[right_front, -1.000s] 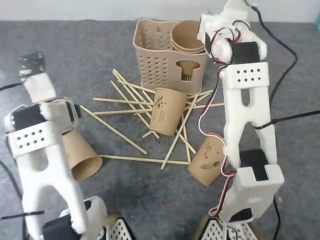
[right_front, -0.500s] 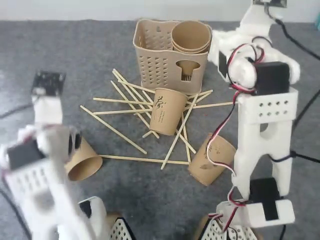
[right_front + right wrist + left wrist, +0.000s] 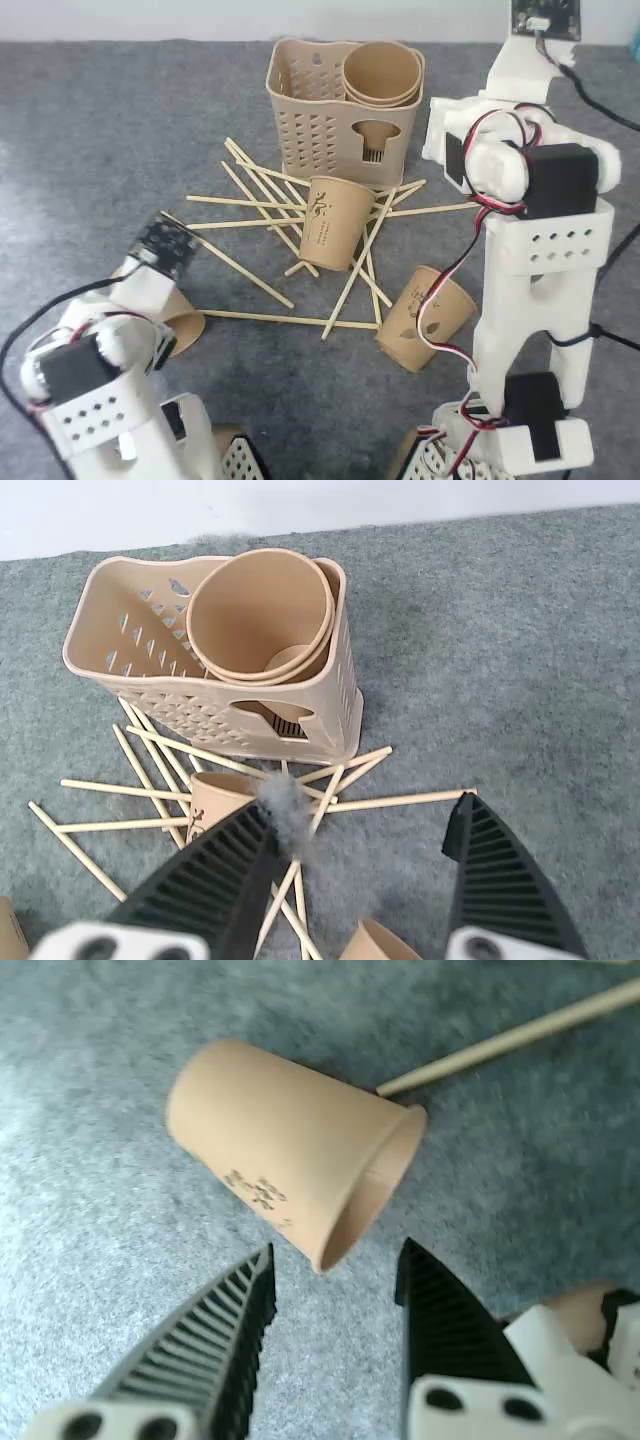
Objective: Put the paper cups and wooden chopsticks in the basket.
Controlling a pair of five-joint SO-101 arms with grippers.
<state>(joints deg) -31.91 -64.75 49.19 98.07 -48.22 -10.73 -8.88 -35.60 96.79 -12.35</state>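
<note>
Stacked cups point(image 3: 382, 72) sit in the basket point(image 3: 310, 120). Three more lie on the mat point(image 3: 120, 120). Centre cup point(image 3: 335, 222) is on the scattered chopsticks point(image 3: 245, 205) just in front of the basket. Right cup point(image 3: 425, 318) is beside them. Left cup point(image 3: 290, 1150) is under the left gripper point(image 3: 338, 1255), jaws apart, not touching. Right gripper point(image 3: 362, 810) hangs over the chopsticks, jaws spread wide.

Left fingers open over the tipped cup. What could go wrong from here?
1. The cup lies on its side with the left gripper, fingers open, at its rim; a pinch there might crush it or roll it away.
2. A chopstick ends beside that rim and could get dragged.
3. The basket already holds stacked cups; nesting may miss.
</note>
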